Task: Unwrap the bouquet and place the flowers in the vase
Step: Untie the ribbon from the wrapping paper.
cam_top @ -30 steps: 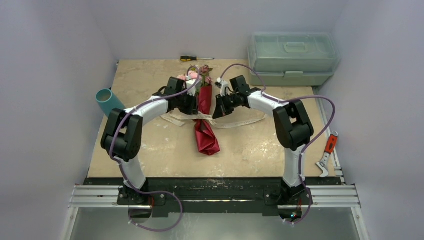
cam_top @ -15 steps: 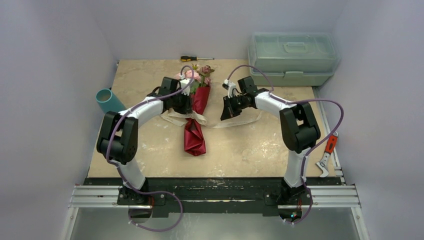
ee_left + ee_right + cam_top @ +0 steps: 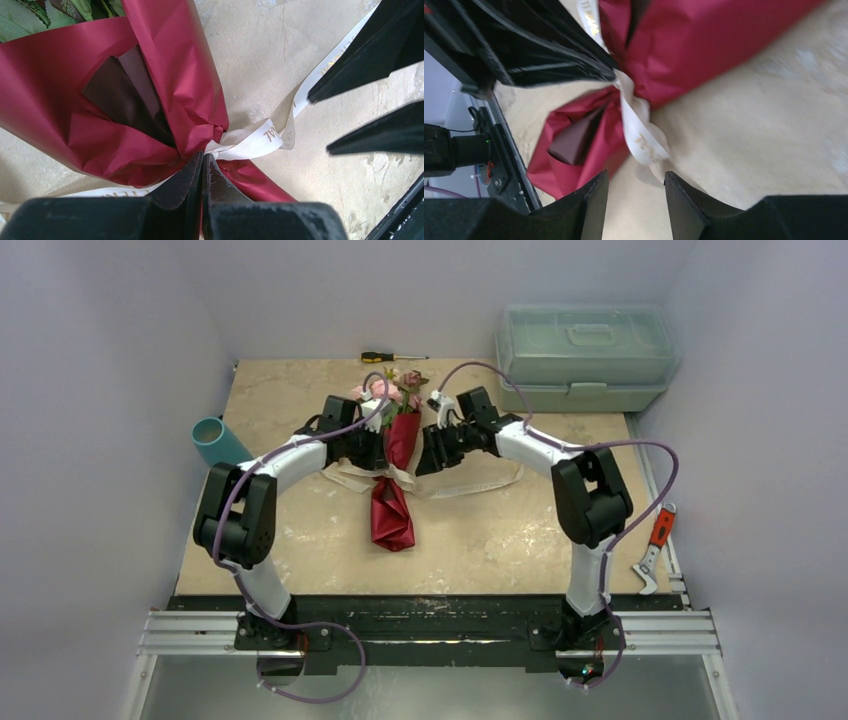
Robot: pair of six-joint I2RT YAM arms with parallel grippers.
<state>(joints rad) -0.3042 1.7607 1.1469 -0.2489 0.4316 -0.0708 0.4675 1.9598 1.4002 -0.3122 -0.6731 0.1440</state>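
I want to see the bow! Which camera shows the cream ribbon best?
The left wrist view: the ribbon is close and sharp, tied round the maroon paper. The right wrist view shows the ribbon blurrier; the top view shows only small thin tails.

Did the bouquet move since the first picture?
Yes. The bouquet swung its lower end left, away from the toolbox.

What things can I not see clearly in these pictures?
- Left wrist view: flowers cut off by top edge; only leaves show.
- Left wrist view: left gripper shut at the tie of the bouquet; its fingers hide whether ribbon or paper is pinched.
- Right wrist view: ribbon lettering blurred.
- Top view: inside of vase too small to see.
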